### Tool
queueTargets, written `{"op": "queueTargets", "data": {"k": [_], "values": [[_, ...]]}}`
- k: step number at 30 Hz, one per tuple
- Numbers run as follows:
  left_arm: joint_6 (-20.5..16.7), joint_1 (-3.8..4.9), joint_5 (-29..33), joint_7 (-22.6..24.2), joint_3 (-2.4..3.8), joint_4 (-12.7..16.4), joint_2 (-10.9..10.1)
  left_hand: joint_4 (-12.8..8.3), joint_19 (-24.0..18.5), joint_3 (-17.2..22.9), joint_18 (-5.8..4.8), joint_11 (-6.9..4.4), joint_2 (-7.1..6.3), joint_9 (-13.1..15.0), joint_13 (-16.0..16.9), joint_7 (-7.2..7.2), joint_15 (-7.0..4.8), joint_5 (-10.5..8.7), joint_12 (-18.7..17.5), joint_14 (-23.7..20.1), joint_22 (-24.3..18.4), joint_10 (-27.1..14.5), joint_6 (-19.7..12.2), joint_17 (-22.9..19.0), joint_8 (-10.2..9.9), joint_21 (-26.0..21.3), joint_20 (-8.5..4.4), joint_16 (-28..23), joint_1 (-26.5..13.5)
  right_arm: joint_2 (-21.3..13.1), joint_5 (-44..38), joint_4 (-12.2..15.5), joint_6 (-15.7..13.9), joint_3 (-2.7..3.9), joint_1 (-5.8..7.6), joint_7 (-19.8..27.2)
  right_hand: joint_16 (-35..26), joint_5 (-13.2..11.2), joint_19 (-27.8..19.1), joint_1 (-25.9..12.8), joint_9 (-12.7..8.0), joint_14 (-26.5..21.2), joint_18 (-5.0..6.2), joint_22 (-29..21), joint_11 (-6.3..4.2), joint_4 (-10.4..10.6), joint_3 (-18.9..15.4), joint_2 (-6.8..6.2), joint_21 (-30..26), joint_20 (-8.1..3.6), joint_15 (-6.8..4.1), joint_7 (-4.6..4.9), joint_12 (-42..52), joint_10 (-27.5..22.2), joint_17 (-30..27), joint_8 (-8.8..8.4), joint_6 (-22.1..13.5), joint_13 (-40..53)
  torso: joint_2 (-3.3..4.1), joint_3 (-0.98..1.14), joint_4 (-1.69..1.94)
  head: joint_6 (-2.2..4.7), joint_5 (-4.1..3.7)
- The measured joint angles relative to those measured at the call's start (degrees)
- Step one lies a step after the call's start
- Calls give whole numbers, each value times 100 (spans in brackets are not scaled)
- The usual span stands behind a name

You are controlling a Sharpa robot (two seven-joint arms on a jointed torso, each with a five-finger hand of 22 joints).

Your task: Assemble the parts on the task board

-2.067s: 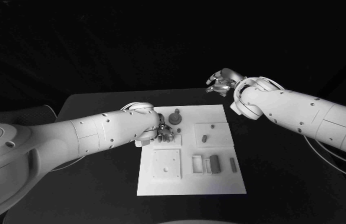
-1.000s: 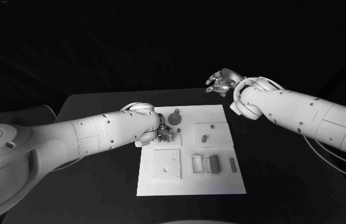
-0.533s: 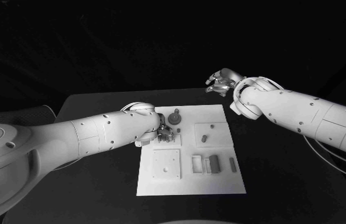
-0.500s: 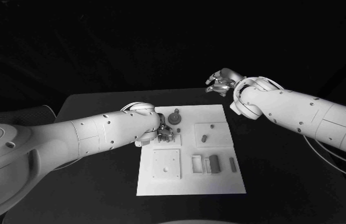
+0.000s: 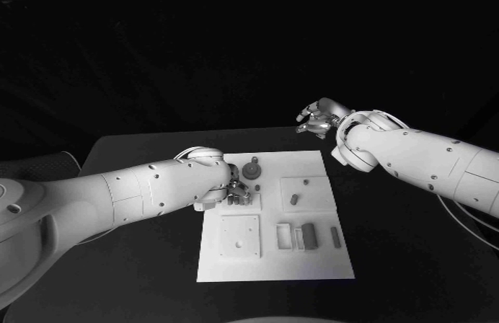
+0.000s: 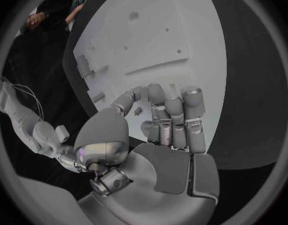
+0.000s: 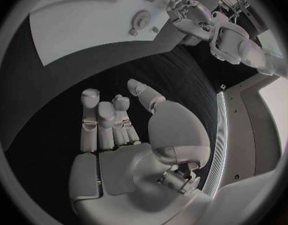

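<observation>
The white task board [image 5: 272, 265] lies in the middle of the black table. My left hand [image 5: 237, 191] is low over the board's far-left part, fingers curled beside a round grey part [image 5: 252, 171] and a small peg [image 5: 254, 160]. In the left wrist view my left hand [image 6: 162, 125] curls its fingers over the board [image 6: 162, 35], with a small part [image 6: 138, 111] by the thumb; whether it is held is unclear. My right hand [image 5: 319, 117] hangs in the air beyond the board's far-right corner, fingers apart and holding nothing, as the right wrist view [image 7: 119, 120] confirms.
A square plate [image 5: 240, 238] sits at the board's near left. A white frame [image 5: 284, 236] and two grey bars [image 5: 308, 234] [image 5: 336, 237] lie at the near right. Small grey pieces [image 5: 296, 199] stand in a square recess. Black table [image 5: 135, 265] surrounds the board.
My left hand has shifted very slightly over the board's far-left part. The right arm has stayed put.
</observation>
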Motion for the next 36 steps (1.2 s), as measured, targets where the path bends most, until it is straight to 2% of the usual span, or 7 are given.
{"op": "queueTargets", "data": {"k": [21, 22, 24, 26, 29, 32, 36], "values": [[68, -3, 6, 2, 1, -15, -1, 50, -10, 50, -1, 24, 12, -10, -23, 11, 23, -111, 0, 0, -1, -21, -9, -20, -45, 0, 10, 0, 1, -9, -1, 0, 5, 0, 0, 0, 0, 0, 0, 0, 0, 0, 1, 0, 0, 0, 0, 0, 0, 0, 0, 11, 23, 0, -6, 0, -11, -5, -2, -1, 0, 10, -1], [60, -4, 7, 2, 1, -16, -2, 52, -10, 52, -1, 24, 15, -10, -28, 11, 25, -143, 0, 1, -1, -21, -9, -20, -61, 0, 10, -1, -3, -10, -1, 0, 5, 0, 0, 0, 0, 0, 0, 0, 1, 0, 0, 0, 0, 0, 0, 0, 0, 0, 0, 11, 23, 0, -6, 0, -11, -5, -2, -1, -1, 10, -3], [40, -5, 11, 2, 0, -19, -3, 88, -10, 88, -1, 24, 23, -22, -34, 12, 28, -423, 0, 4, 2, -21, -9, -31, -77, 0, 10, -1, -10, -11, -1, 0, 6, 0, 0, 0, 0, 0, 0, 0, 0, 0, 0, 0, 0, 0, 0, 0, 0, 0, 0, 11, 23, 0, -6, 0, -11, -5, -2, -1, -3, 13, -5], [22, -5, 15, 2, 0, -21, -3, 122, -10, 101, -1, 27, 24, -22, -39, 12, 24, -579, 0, -1, 4, -18, -9, -31, -83, 0, 11, -1, -9, -11, -1, -1, 7, 0, 0, 0, 0, 0, 0, 0, 0, 0, 0, 0, 0, 0, 0, 0, 0, 0, 0, 11, 23, 0, -6, 0, -11, -5, -2, -1, -3, 14, -8], [1, -5, 25, 2, 0, -24, -3, 239, -16, 52, -1, 11, 56, -19, -49, 21, 13, -713, 0, -13, 4, -34, -19, -42, -99, -26, 5, -1, 24, -11, -1, -1, 8, 0, 0, 0, 0, 0, 0, 0, 1, 0, 0, 0, 0, 0, 0, 0, 0, 0, 0, 11, 23, 0, -6, 0, -11, -5, -2, 0, -3, 15, -10], [-18, -5, 37, 1, 0, -26, -4, 374, -35, 25, -1, 17, 107, -5, -58, 22, 21, -939, 0, -21, 3, -56, -20, -50, -110, -26, -9, -1, 75, -12, -1, -1, 8, 0, 0, 0, 0, 0, 0, -22, 1, 0, 0, 0, 0, 0, 0, 22, 0, 0, 0, 10, 23, 0, -6, 0, -10, -5, -1, -1, -2, 16, -12], [-36, -5, 55, 0, 0, -32, -5, 472, -43, -12, -1, 25, 136, 19, -62, 29, 22, -1020, 0, -22, 3, -64, -30, -59, -110, -49, -2, -1, 104, -12, -1, -1, 8, 0, 0, 0, 0, 0, 0, -22, -4, 0, 0, 0, 0, 0, 0, 22, 0, 0, 0, 10, 23, 0, -6, 0, -10, -5, -1, 2, -1, 17, -13]]}}
